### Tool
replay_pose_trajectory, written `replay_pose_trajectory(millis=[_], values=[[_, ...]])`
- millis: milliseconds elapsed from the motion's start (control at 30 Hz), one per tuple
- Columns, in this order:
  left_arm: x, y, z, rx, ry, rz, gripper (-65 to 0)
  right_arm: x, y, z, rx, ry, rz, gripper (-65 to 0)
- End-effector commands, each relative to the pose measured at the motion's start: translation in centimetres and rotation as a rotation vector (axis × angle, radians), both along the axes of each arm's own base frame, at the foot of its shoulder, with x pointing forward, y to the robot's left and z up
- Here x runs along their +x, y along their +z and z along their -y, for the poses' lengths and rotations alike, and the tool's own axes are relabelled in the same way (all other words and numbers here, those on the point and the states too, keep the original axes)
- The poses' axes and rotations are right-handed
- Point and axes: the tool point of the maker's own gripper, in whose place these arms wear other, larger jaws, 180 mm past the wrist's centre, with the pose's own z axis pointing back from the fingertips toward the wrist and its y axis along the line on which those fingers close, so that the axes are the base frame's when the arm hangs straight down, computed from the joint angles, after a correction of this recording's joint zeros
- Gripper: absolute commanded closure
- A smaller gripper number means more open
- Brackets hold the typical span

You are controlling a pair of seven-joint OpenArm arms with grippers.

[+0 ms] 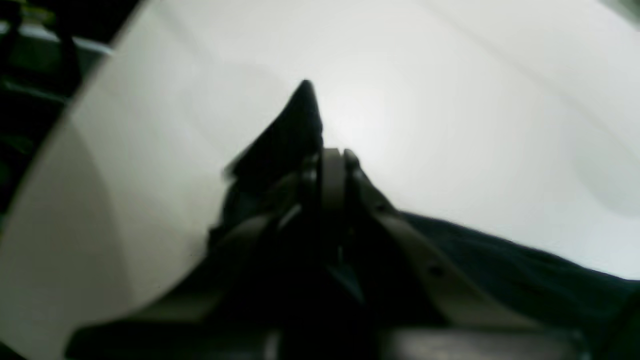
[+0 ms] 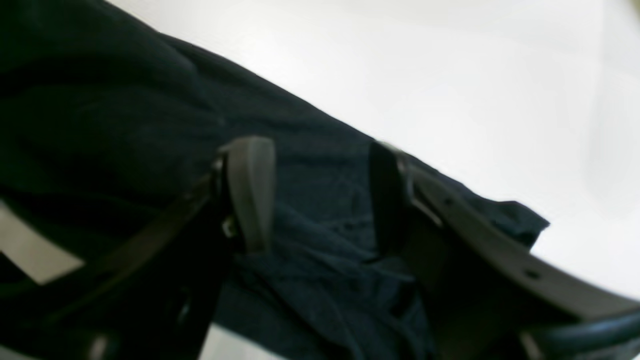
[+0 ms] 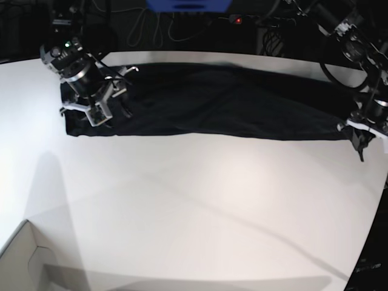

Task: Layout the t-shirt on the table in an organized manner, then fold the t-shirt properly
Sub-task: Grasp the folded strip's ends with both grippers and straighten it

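t-shirt: black, stretched out in a long band across the far side of the desk, running pretty much from one arm to the other – some wrinkles, and the edges aren't squared up

desk: big white top with a curved edge, bare on the whole near half

left gripper: on the right in the base view, down at that end of the shirt. Jaws are pinched tight together on a corner of the fabric – in the left wrist view a pointed black peak of cloth sticks up just past the tips, and more fabric trails off to the side

right gripper: on the left in the base view, hovering over the other end of the shirt. Jaws are spread wide with rumpled black cloth showing in the gap between them; nothing is gripped, and I can't tell if the tips touch the fabric

cardboard box: pale corner poking in at the bottom-left of the base view, well apart from the shirt
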Motion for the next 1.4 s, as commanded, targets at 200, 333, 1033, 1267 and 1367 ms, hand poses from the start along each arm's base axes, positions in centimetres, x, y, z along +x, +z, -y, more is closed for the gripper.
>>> replay_pose_trajectory(millis=[200, 333, 1033, 1267, 1367], values=[[-2.3, -0.9, -4.0, -0.041, 0.132, 0.009, -0.1, 0.4, 1.1, 0.1, 0.012, 0.0, 0.041, -30.6], [-3.4, -2.0, -4.3, -0.05, 0.143, -0.026, -0.1, 0.4, 1.1, 0.1, 0.011, 0.0, 0.044, -30.6], [-6.6, -3.7, -4.4, -0.128, 0.156, -0.06, -34.1, 0.4, 1.1, 0.1, 0.007, -0.001, 0.04, -30.6], [-6.7, -4.8, -6.7, -0.132, 0.187, -0.097, -34.1, 0.4, 1.1, 0.1, 0.009, -0.001, 0.04, -30.6], [-6.2, -6.0, -7.1, -0.174, 0.198, -0.111, -34.1, 0.4, 1.1, 0.1, 0.011, -0.002, 0.04, -30.6]])
